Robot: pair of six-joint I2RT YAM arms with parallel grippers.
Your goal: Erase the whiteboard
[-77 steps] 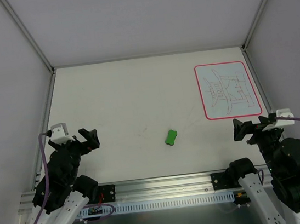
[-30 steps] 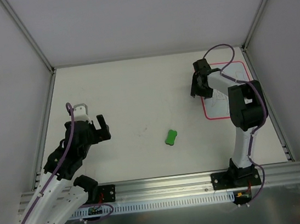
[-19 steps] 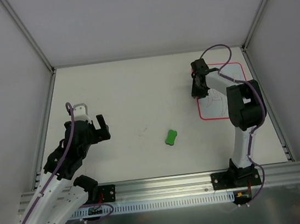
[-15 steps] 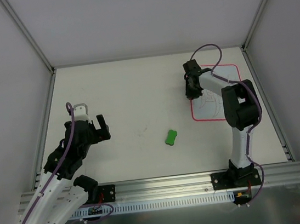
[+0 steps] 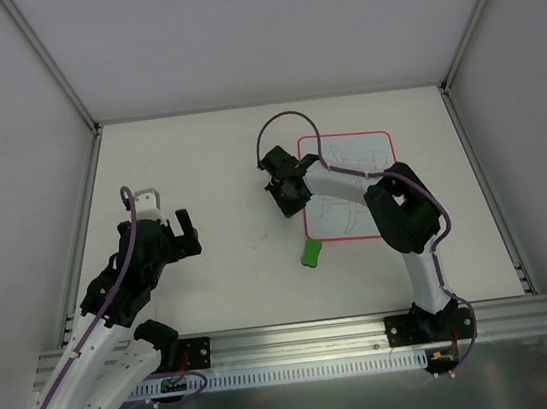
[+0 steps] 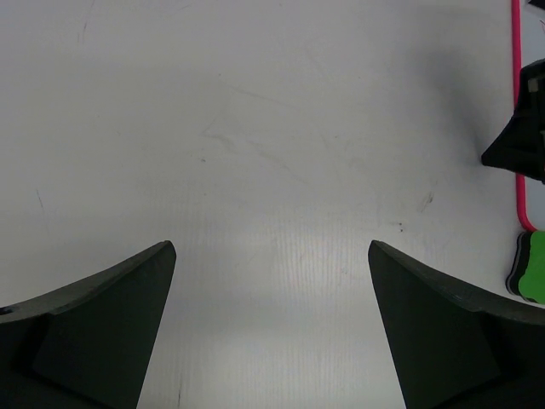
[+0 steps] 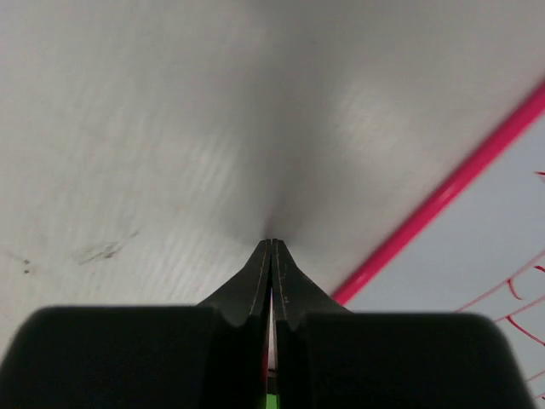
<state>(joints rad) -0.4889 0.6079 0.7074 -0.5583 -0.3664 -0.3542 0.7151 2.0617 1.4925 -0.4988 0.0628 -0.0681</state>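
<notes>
- The cream desk (image 5: 198, 164) fills the top view; its surface is faintly scuffed.
- The right arm (image 5: 409, 222) rises from its base at 5 o'clock and bends back across the desk toward 10 o'clock, passing over the board.
- The whiteboard (image 5: 344, 220) lies flat on the desk just toward 3 o'clock of the desk's middle. Its pink border is square to the desk edges and thin line scribbles cover its face.
- The left claw (image 5: 189, 234) hangs over bare desk at 9 o'clock of the middle, well apart from the whiteboard. In the left wrist view its fingers are spread wide, with only desk between them.
- The right claw (image 5: 281, 185) sits at the whiteboard's 10 o'clock edge. In the right wrist view its fingers are pressed together to a hairline slit. The tips are down at the desk just outside the pink border, and a sliver of pink shows in the slit. I cannot tell whether it pinches the board.
- The green eraser (image 5: 310, 252) lies at the whiteboard's 7 o'clock corner, touching it or just beside it. It is at 6 o'clock of the right claw and apart from it.
</notes>
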